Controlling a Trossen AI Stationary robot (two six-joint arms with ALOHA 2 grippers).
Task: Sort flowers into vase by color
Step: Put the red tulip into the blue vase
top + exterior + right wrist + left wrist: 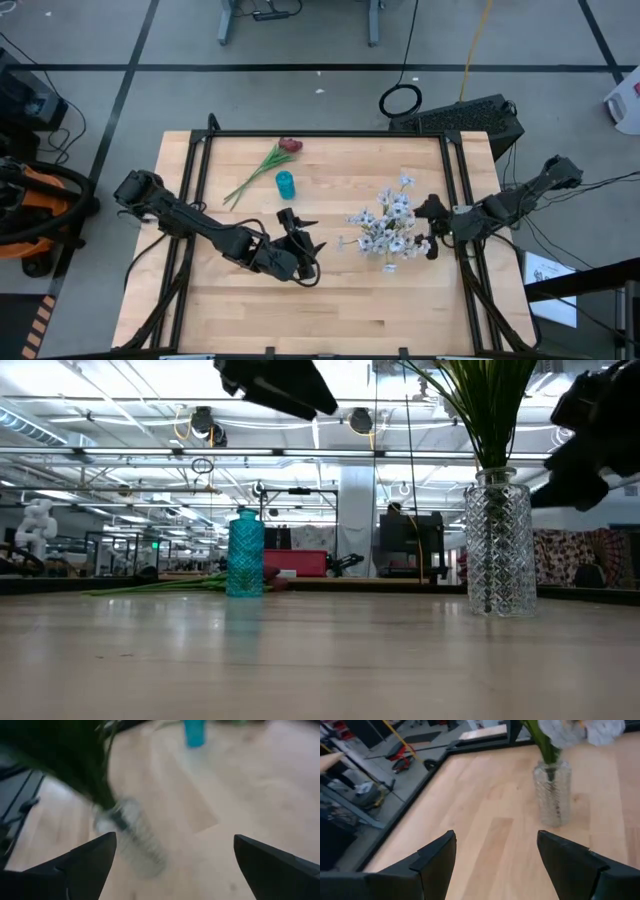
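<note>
Item: dark red tulip-like artificial flower with green stem and leaves (262, 166), lying on the worktop (330, 300) beside a small teal glass vase (286, 184), well beyond the left tool (303, 250), fingers spread, empty. Likely light, springy; grasp mid-stem. Right tool (432, 225), spread, beside the clear cut-glass vase (498, 542) of white blossoms (388, 226).

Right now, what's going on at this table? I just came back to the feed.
Flower sorting is partway done. The white flowers already stand in the clear vase on the table's right side. The red flower lies flat on the table near the far edge, just beyond the empty blue vase. Neither arm holds anything: the left gripper is open near the middle, and the right gripper is open beside the clear vase.
</note>
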